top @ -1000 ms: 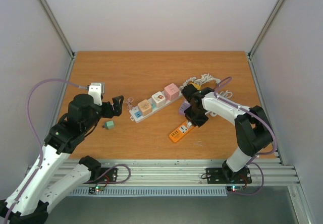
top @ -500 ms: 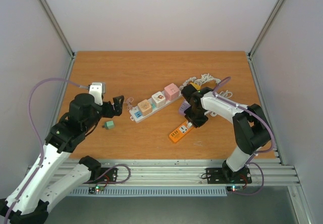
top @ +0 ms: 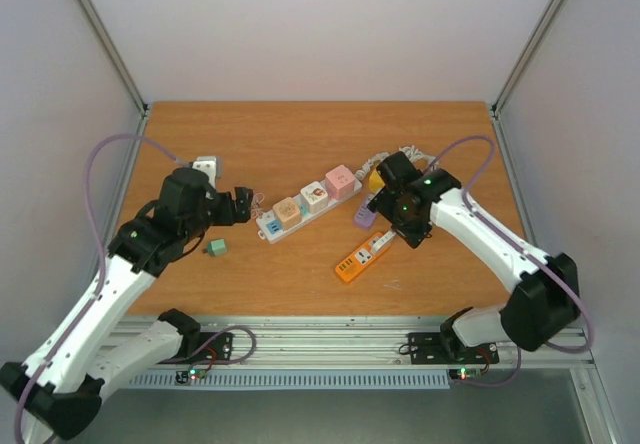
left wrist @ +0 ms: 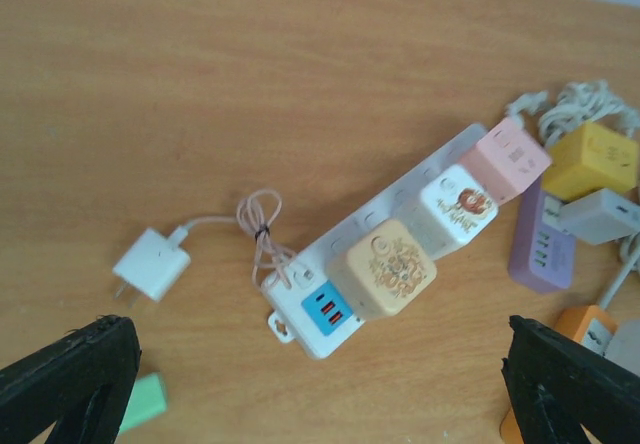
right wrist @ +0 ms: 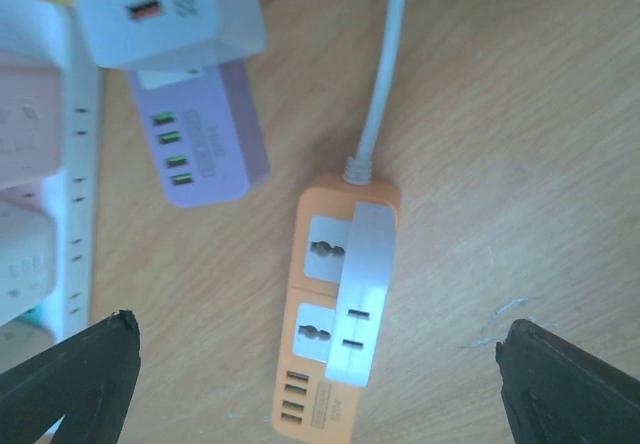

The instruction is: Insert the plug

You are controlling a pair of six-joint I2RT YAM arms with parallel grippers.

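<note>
Right gripper [right wrist: 318, 344] has lifted away from the orange strip since a second ago, when it sat low over it with jaws closed. Its arm has swung out to the right, and the left arm has edged in toward the long strip.

Finding 1: a white flat plug [right wrist: 357, 299] lies on the face of the orange power strip [right wrist: 322, 324], along one long side beside its two sockets. It touches the strip only. Whether its pins are fully home cannot be told.

Finding 2: the right gripper stands wide, its fingers at the two lower corners of the wrist view. It holds nothing and hangs above the strip, clear of the plug.

Finding 3: the left gripper [top: 242, 207] is likewise wide and empty, above the near end of the long white power strip [left wrist: 400, 219].

Surroundings: a white cord [right wrist: 380, 84] leaves the orange strip's far end. A purple charger block [right wrist: 200, 134] lies just beside it, with a white charger [right wrist: 165, 9] overlapping its top. The long strip carries a row of cube chargers [left wrist: 385, 269]. A small white adapter [left wrist: 152, 264] on a thin cable and a green block [top: 215, 248] lie near its end on the wooden bench [top: 300, 134].
</note>
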